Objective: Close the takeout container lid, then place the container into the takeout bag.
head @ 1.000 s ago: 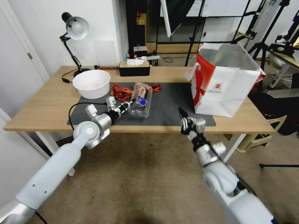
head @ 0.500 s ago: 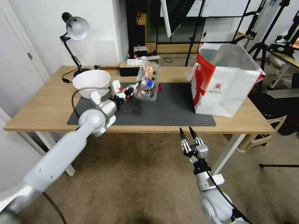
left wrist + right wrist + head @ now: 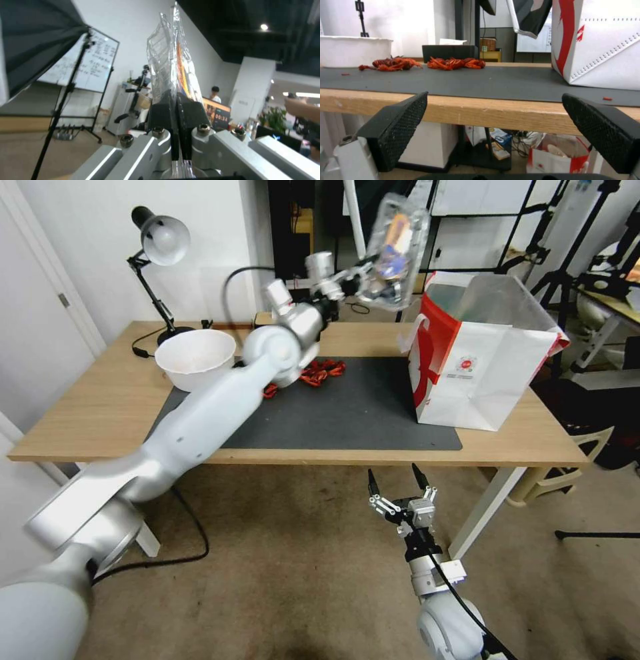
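Lifted off the mat since a second ago, the takeout container (image 3: 395, 250) hangs high beside the takeout bag (image 3: 483, 355), apparently closed, clamped in the left gripper (image 3: 360, 273). Centre over the mouth before lowering. Right gripper (image 3: 397, 488) waits, jaws apart, below the table edge.

Head view high over the table (image 3: 100, 407); right wrist low at its edge, both facing the takeout bag (image 3: 480, 360).

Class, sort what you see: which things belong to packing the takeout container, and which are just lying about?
Job:
takeout container, lid closed
takeout bag
left gripper, jaws shut on the container
right gripper, open below the table edge

Lying about:
white bowl
desk lamp
red crayfish
black mat
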